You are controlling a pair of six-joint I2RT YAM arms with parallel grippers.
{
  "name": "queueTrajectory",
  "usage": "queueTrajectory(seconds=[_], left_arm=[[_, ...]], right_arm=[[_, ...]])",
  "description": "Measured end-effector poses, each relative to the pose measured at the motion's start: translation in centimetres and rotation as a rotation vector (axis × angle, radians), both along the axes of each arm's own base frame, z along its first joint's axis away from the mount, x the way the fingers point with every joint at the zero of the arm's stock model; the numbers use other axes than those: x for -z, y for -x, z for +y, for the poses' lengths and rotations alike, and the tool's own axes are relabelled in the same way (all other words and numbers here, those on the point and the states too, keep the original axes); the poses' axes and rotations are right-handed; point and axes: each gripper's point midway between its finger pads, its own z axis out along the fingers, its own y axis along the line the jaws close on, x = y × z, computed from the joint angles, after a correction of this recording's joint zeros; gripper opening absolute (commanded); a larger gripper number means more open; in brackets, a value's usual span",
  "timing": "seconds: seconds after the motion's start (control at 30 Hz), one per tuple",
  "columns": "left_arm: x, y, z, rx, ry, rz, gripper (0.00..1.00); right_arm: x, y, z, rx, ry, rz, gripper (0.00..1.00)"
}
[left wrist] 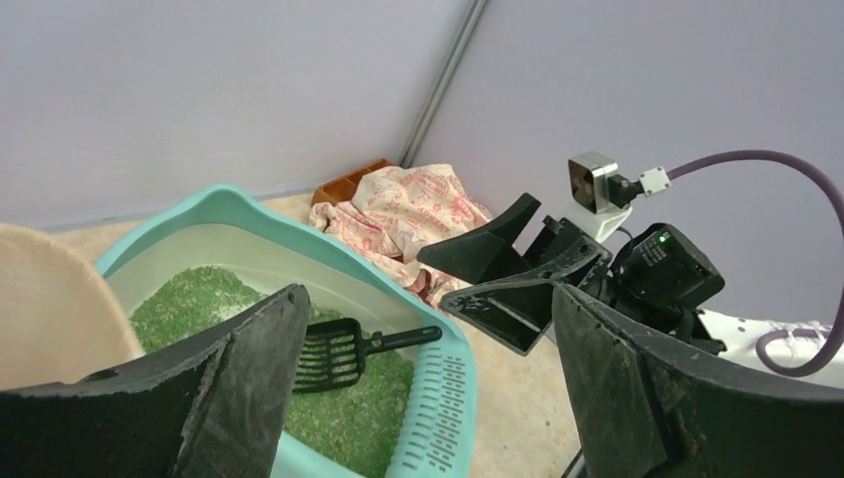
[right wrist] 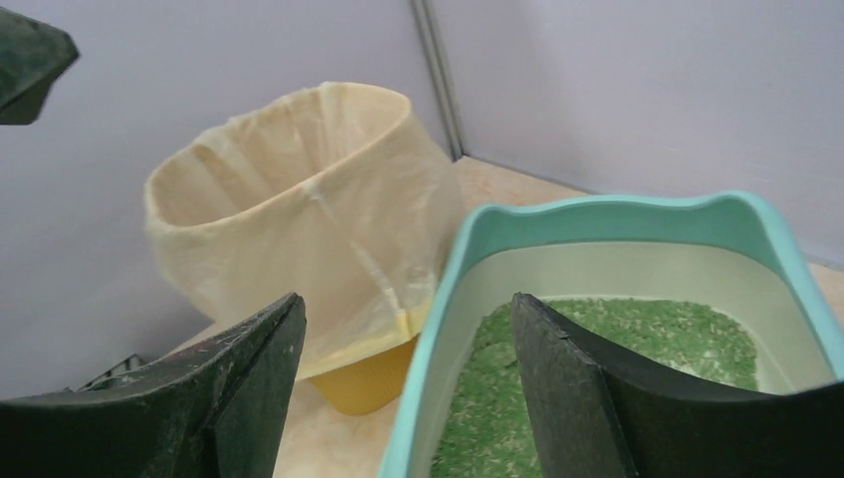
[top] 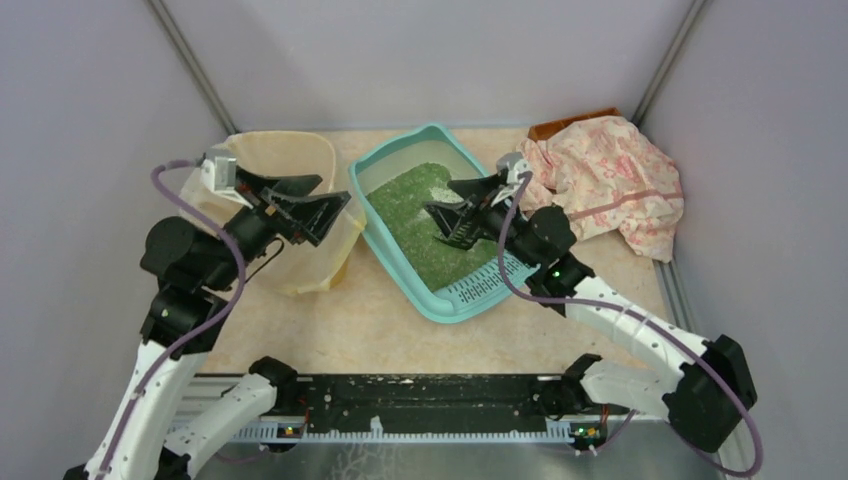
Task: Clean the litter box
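Top external: teal litter box [top: 478, 290] mid-table [top: 330, 330], set at angle, slotted grate end nearest arm bases, green granules [top: 410, 215] inside. Black scoop [left wrist: 333, 354] lying flat on granules, handle toward grate. Right gripper [top: 455, 200] over scoop, jaws spread wide, nothing grasped. Left gripper [top: 332, 195] over right side of bag-lined bin [top: 290, 275], fingers released, empty. Bin just beside box's left wall. Floral cloth [top: 605, 185] heaped in far right corner
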Motion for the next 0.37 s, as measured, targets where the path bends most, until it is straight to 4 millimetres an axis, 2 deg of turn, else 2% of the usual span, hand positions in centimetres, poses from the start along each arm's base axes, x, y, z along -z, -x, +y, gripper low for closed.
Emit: queueTrajectory(seconds=[0.13, 0.2, 0.3, 0.37], left_arm=[[-0.4, 3.0, 1.8, -0.018, 0.003, -0.047, 0.99], [-1.1, 4.6, 2.8, -0.029, 0.01, -0.088, 0.99], [-1.8, 6.1, 3.7, -0.034, 0.019, -0.128, 0.99], [-1.6, 6.1, 3.6, -0.032, 0.014, -0.124, 0.99]], right_arm=[[-0.6, 3.8, 0.0, -0.029, -0.014, -0.03, 0.75], [-0.3, 5.0, -0.3, -0.025, -0.016, -0.034, 0.75], [1.2, 5.8, -1.1, -0.001, -0.003, -0.017, 0.75], [2.2, 5.7, -1.5, 0.019, 0.022, 0.0, 0.75]])
